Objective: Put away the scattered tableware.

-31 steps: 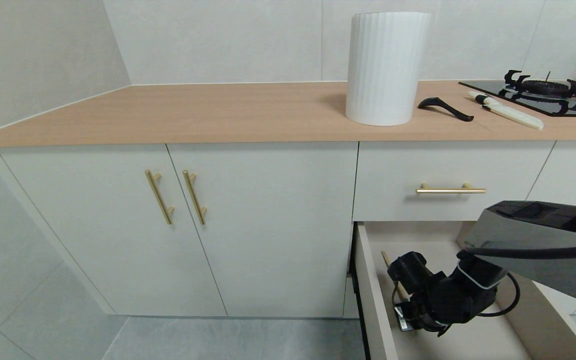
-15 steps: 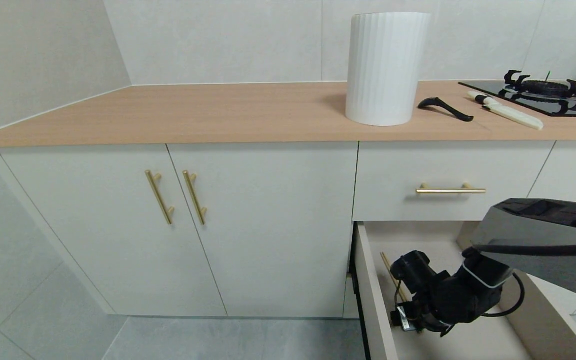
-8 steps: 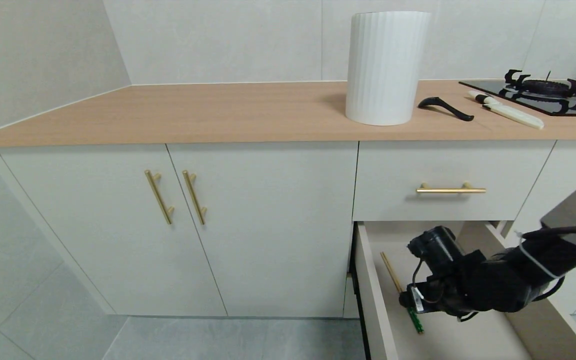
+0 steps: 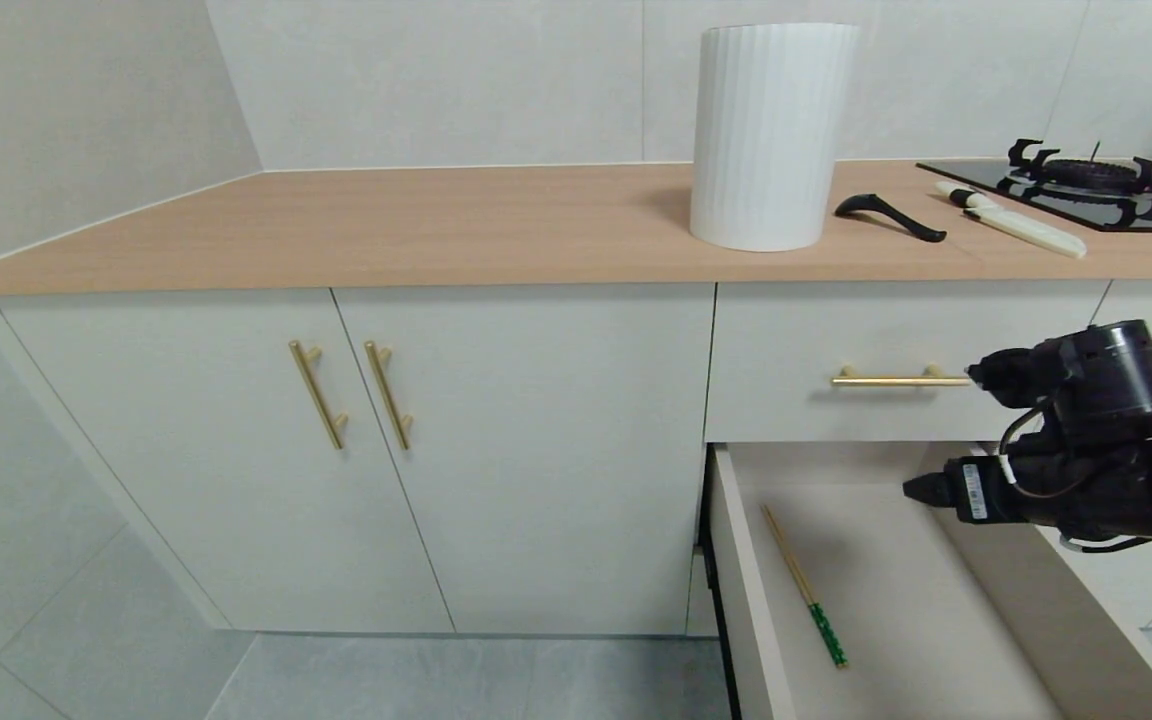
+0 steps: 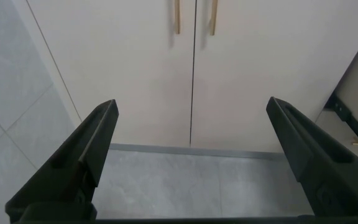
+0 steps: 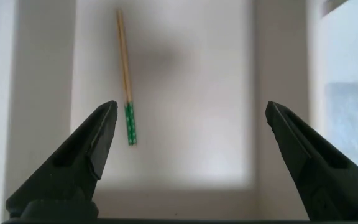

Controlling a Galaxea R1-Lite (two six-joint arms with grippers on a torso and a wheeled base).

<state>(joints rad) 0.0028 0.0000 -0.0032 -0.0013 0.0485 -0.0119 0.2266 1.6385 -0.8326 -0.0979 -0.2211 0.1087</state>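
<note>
The chopstick lies flat on the floor of the open drawer, close along its left wall. My right gripper, down on it a moment ago, has let go and risen clear. Its jaws are spread wide, with the chopstick well below them. That piece looks stowed. A knife and a black tool wait on the counter. My left gripper hangs spread before the cabinet doors.
</note>
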